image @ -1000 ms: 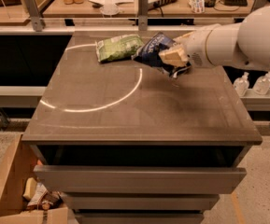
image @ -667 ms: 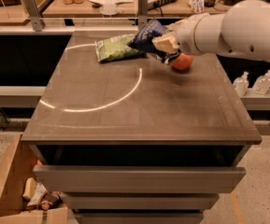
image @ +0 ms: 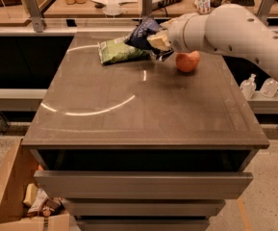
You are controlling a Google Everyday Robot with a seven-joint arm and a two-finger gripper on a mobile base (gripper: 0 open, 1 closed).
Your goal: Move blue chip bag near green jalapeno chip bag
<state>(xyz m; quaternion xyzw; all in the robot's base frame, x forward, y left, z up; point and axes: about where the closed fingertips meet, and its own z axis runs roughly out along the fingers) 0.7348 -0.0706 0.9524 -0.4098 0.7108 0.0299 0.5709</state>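
White glossy arm [image: 225, 28]: fat rounded cylinder segments, small dark screw holes dotted along shell, tapered wrist collar. Gripper [image: 157, 43] at tip, over far side of table [image: 143, 114], clamped on blue chip bag [image: 141, 32]: tan pads [image: 158, 39], dark housing.

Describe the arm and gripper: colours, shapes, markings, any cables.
The arm is a thick, rounded white tube with small dark dots on its shell; no cables or lettering show. The gripper, at the blue bag over the table's far side, has pale tan fingers.
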